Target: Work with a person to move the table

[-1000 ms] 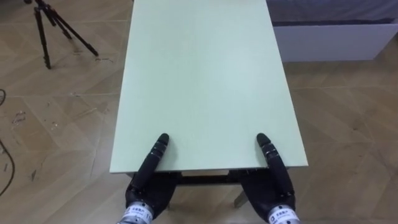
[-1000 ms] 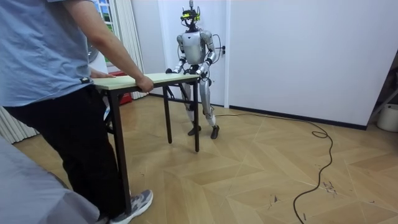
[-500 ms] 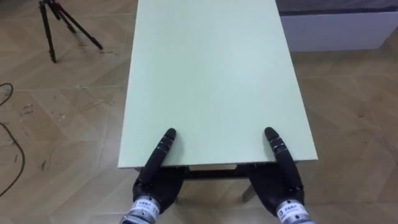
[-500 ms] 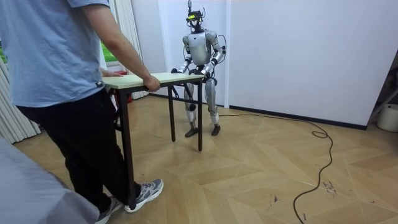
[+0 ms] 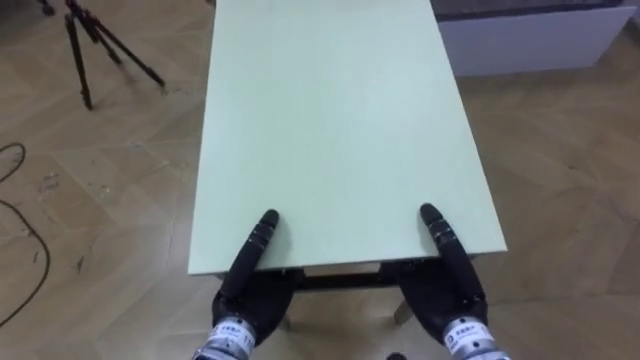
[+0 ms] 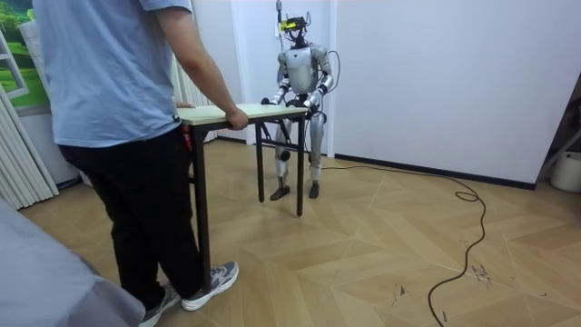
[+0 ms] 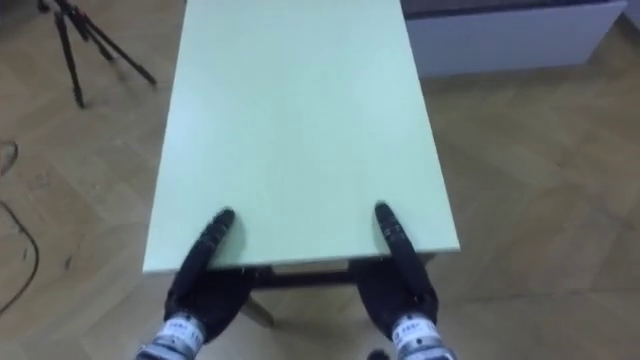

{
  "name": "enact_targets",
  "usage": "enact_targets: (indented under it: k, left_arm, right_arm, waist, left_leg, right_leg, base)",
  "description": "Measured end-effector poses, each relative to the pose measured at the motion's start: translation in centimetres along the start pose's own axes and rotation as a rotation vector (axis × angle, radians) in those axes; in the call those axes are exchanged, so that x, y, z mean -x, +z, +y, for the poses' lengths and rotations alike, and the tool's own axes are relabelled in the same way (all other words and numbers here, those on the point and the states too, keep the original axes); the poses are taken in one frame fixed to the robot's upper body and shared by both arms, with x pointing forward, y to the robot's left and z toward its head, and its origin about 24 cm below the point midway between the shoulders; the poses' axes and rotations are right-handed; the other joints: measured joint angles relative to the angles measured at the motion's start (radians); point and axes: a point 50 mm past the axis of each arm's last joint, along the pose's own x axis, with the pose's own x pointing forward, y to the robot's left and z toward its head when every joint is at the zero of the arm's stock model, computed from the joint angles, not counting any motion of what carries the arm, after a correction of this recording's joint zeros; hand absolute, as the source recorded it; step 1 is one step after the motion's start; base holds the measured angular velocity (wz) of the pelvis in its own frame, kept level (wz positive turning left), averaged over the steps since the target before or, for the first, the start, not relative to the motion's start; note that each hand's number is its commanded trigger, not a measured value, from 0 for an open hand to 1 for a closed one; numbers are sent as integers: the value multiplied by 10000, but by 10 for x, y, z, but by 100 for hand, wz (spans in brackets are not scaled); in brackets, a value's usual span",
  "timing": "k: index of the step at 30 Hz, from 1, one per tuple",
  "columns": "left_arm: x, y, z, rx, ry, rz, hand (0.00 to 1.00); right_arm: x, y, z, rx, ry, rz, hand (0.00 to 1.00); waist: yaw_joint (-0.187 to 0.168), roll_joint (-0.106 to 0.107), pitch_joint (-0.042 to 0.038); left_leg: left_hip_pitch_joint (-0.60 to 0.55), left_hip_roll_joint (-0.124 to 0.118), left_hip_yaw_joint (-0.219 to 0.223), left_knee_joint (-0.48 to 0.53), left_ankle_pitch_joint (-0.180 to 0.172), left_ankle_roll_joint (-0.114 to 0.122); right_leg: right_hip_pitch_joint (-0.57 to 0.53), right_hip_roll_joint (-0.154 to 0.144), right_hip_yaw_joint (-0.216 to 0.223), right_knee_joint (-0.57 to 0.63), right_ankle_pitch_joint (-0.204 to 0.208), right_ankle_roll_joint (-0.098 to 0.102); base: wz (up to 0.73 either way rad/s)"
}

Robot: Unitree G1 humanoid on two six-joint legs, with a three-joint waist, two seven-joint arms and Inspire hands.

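A pale green table [image 5: 330,120] with dark legs stretches away from me, its near short edge just above my hands. My left hand [image 5: 248,292] clamps that edge near the left corner, thumb on top and palm below. At the right corner my right hand [image 5: 447,292] grips the same way. In the room view the person [image 6: 118,109] holds the opposite end of the table [image 6: 263,110] with a hand [image 6: 238,118] on its corner, and I stand upright at the far end by the white wall.
A black tripod [image 5: 85,50] stands on the wood floor at the far left. A white low platform [image 5: 530,40] lies beyond the table at the right. A dark cable [image 6: 463,236] runs across the floor, and curtains [image 6: 18,154] hang at the room view's left.
The table, the person and I have all shifted toward the room view's right. The person has taken a step. Both my hands keep the same hold on the edge.
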Motion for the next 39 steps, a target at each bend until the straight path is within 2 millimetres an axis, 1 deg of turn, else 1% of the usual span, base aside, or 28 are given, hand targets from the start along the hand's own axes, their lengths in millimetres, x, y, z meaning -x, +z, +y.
enact_targets:
  k: [1, 2, 3, 4, 5, 6, 7, 8, 10, 11, 12, 13, 14, 17, 19, 21, 25, 26, 28, 29, 31, 32, 33, 35, 36, 37, 38, 39]
  left_arm:
    - [1, 0, 1, -51, 25, 30, 100]
    - [2, 0, 3, -110, 90, 40, 100]
    - [3, 0, 4, -76, 129, 42, 100]
    - [3, 0, 3, -46, 117, 55, 100]
    - [3, -1, 3, 47, 88, 43, 100]
    - [3, -1, 1, 74, 23, 22, 100]
    - [3, 0, 0, 98, -8, -10, 100]
    - [3, 0, -1, 125, -68, -43, 100]
    - [3, 0, -1, 119, -70, -55, 100]
    - [4, 2, 0, 20, -61, -91, 100]
    - [5, 4, -1, -124, -110, -124, 100]
    - [5, 6, -2, -187, -158, -143, 100]
    - [6, 9, -5, -298, -273, -199, 100]
    - [6, 12, -8, -365, -415, -312, 100]
    - [6, 13, -8, -395, -435, -355, 100]
    - [6, 14, -9, -413, -463, -398, 100]
    - [6, 15, -11, -574, -550, -465, 100]
    - [6, 16, -11, -636, -557, -494, 100]
    - [6, 17, -12, -684, -568, -504, 100]
    - [6, 17, -12, -708, -560, -485, 100]
    - [7, 18, -11, -774, -532, -440, 100]
    - [7, 18, -11, -785, -501, -410, 100]
    - [7, 18, -10, -807, -471, -386, 100]
    - [7, 18, -9, -819, -402, -316, 100]
    - [7, 18, -9, -832, -411, -298, 100]
    - [7, 18, -10, -847, -421, -301, 100]
    - [7, 19, -10, -861, -436, -306, 100]
    - [7, 19, -10, -796, -424, -319, 100]
  right_arm:
    - [1, -2, -2, -74, -64, 4, 100]
    - [3, -3, -3, -196, -147, 25, 100]
    - [4, -3, -4, -214, -153, 80, 100]
    - [4, -2, -4, -196, -144, 78, 100]
    - [4, -1, -2, -163, -92, 79, 100]
    - [3, 0, -1, -126, -16, 83, 100]
    - [3, 0, 1, -115, 44, 89, 100]
    - [1, -1, 3, -131, 139, 92, 100]
    - [1, -1, 4, -130, 157, 95, 100]
    - [1, -1, 3, -161, 152, 137, 100]
    - [1, -2, 4, -208, 172, 151, 100]
    - [1, -3, 5, -219, 197, 147, 100]
    - [1, -4, 7, -270, 283, 152, 100]
    - [0, -6, 10, -225, 430, 182, 100]
    - [0, -7, 10, -253, 436, 181, 100]
    - [-1, -7, 11, -291, 476, 183, 100]
    - [-2, -8, 12, -346, 484, 175, 100]
    - [-2, -9, 12, -399, 480, 178, 100]
    - [-2, -10, 11, -453, 449, 186, 100]
    - [-2, -11, 10, -489, 414, 200, 100]
    - [-2, -11, 9, -567, 357, 223, 100]
    - [-2, -12, 8, -624, 320, 247, 100]
    - [-1, -12, 8, -624, 297, 261, 100]
    - [0, -12, 6, -670, 237, 280, 100]
    - [0, -12, 6, -690, 228, 273, 100]
    - [0, -12, 6, -696, 235, 272, 100]
    - [0, -12, 7, -705, 244, 272, 100]
    - [0, -11, 7, -659, 261, 272, 100]
  waist:
    - [-29, -64, -18]
    - [-35, -187, -42]
    - [21, -273, -58]
    - [116, -307, -58]
    - [319, -394, -81]
    - [467, -482, -68]
    - [533, -520, -69]
    - [665, -546, -58]
    - [766, -572, -42]
    - [849, -610, -22]
    - [909, -715, 16]
    - [949, -775, 34]
    - [989, -890, 47]
    - [1065, -930, 35]
    - [1205, -958, 34]
    - [1417, -1074, 37]
    - [1464, -1126, 39]
    - [1458, -1117, 40]
    - [1382, -1088, 36]
    - [1249, -1066, 40]
    - [1281, -1024, 42]
    - [1265, -920, 76]
    - [1261, -875, 78]
    - [1302, -615, 55]
    - [1315, -517, 36]
    - [1368, -502, 30]
    - [1468, -495, 26]
    - [1570, -490, 37]
  left_leg:
    - [5, -7, 167, 8, 21, 36]
    - [-13, -74, 475, 96, 49, 105]
    - [-80, -217, 571, 122, 84, 201]
    - [-112, -278, 675, 132, 98, 230]
    - [-245, -385, 880, 157, 125, 279]
    - [-472, -419, 1022, 308, 135, 298]
    - [-640, -419, 1036, 431, 136, 298]
    - [-909, -386, 1033, 685, 167, 297]
    - [-1079, -274, 1020, 734, 306, 247]
    - [-1159, -157, 1027, 738, 396, 200]
    - [-1286, -68, 1028, 766, 474, 175]
    - [-1382, -16, 1028, 815, 495, 161]
    - [-1637, 48, 1028, 932, 533, 153]
    - [-2135, 262, 1013, 1259, 554, 127]
    - [-2234, 399, 1024, 1313, 593, 77]
    - [-2384, 525, 1050, 1332, 713, 31]
    - [-2700, 715, 1035, 1341, 1002, 15]
    - [-2809, 817, 1001, 1350, 1119, -2]
    - [-2995, 867, 734, 1323, 1356, -44]
    - [-3071, 982, 591, 1248, 1522, -69]
    - [-3145, 1115, 450, 1076, 1822, -128]
    - [-3158, 1197, 339, 946, 2044, -161]
    - [-3153, 1199, 270, 843, 2173, -169]
    - [-3131, 1275, 46, 273, 2821, -245]
    - [-3091, 1267, -123, -259, 3352, -349]
    - [-3019, 1250, -209, -645, 3687, -467]
    - [-2899, 1182, -562, -1368, 4385, -1166]
    - [-2895, 1212, -751, -1255, 4473, -1512]
  right_leg:
    - [101, -149, 24, 796, -403, 45]
    - [467, -405, 187, 2035, -922, 208]
    - [1007, -658, 302, 2703, -1162, 296]
    - [1273, -741, 400, 2849, -1203, 328]
    - [1880, -938, 447, 2902, -1214, 359]
    - [2486, -1044, 442, 2641, -1152, 370]
    - [2750, -1045, 431, 2375, -1185, 400]
    - [3074, -935, 407, 1835, -1369, 622]
    - [3266, -809, 472, 1343, -1455, 756]
    - [3280, -663, 511, 1129, -1547, 835]
    - [3321, -523, 636, 817, -1726, 919]
    - [3336, -445, 692, 635, -1856, 921]
    - [3351, -395, 696, 216, -2152, 894]
    - [3580, -164, 562, -1012, -2545, 887]
    - [3899, -8, 410, -1914, -2557, 879]
    - [4064, 120, 357, -2815, -2556, 878]
    - [4121, 373, 253, -3547, -2547, 863]
    - [4090, 494, 160, -3601, -2535, 837]
    - [4097, 740, -122, -3742, -2490, 700]
    - [4065, 910, -229, -3746, -2435, 584]
    - [3963, 1155, -293, -3753, -2316, 380]
    - [3957, 1317, -398, -3776, -2240, 253]
    - [3954, 1374, -437, -3772, -2230, 236]
    - [3790, 1652, -567, -3821, -2071, -47]
    - [3672, 1827, -660, -3892, -1935, -280]
    - [3565, 1899, -661, -3901, -1872, -395]
    - [3394, 2033, -673, -4008, -1714, -640]
    - [3231, 1906, -927, -4045, -1575, -800]
  base:
    - [34]
    - [7]
    - [-7]
    - [-35]
    - [-46]
    - [-45]
    - [-32]
    - [-21]
    - [-16]
    - [-16]
    - [-16]
    - [-18]
    - [-17]
    - [-20]
    - [-29]
    - [-41]
    - [-7]
    - [9]
    - [24]
    - [23]
    - [13]
    - [14]
    - [22]
    - [20]
    - [13]
    - [11]
    - [0]
    - [-11]
